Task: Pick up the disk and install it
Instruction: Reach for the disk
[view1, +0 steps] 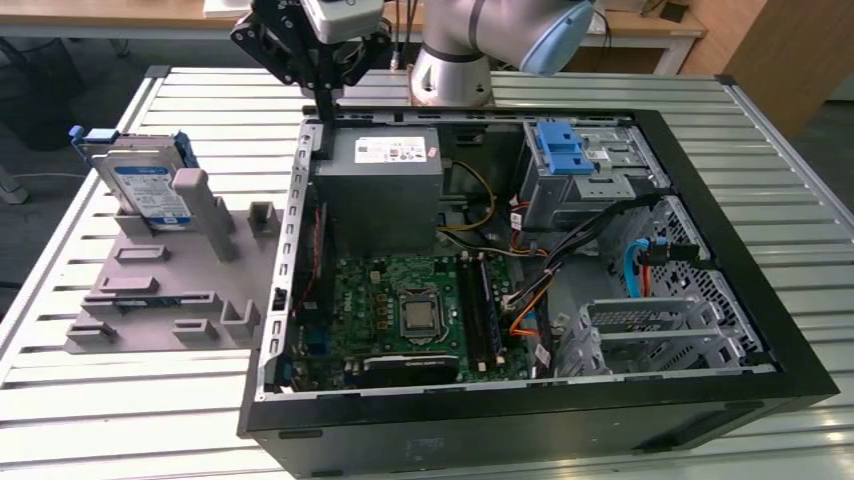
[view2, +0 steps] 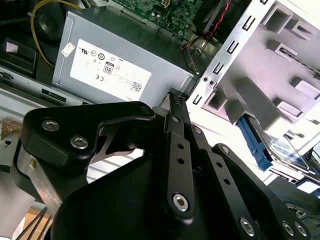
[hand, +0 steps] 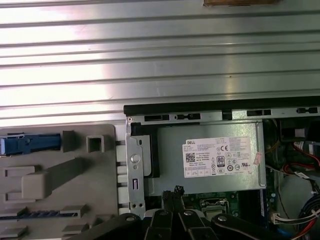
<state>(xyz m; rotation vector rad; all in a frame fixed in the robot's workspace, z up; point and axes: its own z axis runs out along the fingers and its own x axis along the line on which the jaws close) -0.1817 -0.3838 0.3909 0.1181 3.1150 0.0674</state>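
A wide work table (view1: 747, 200) topped with pale metal slats spreads under everything in the exterior view. In the first wrist view its slats (hand: 150, 60) shine with bright bands of reflected light. Beyond the table's far edge stands a light wooden desk (view1: 654, 28) on white legs. A brown wooden panel (view1: 787, 60) rises at the exterior view's right. Dim floor (view1: 34, 150) shows at the exterior view's left.

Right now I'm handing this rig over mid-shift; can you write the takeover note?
The gripper is shut, holding nothing, above the computer case wall beside the power supply.
The disk stands in the grey fixture, at the exterior view's left of the case, untouched.
Done: nothing yet. Left: pick up the disk, install it.
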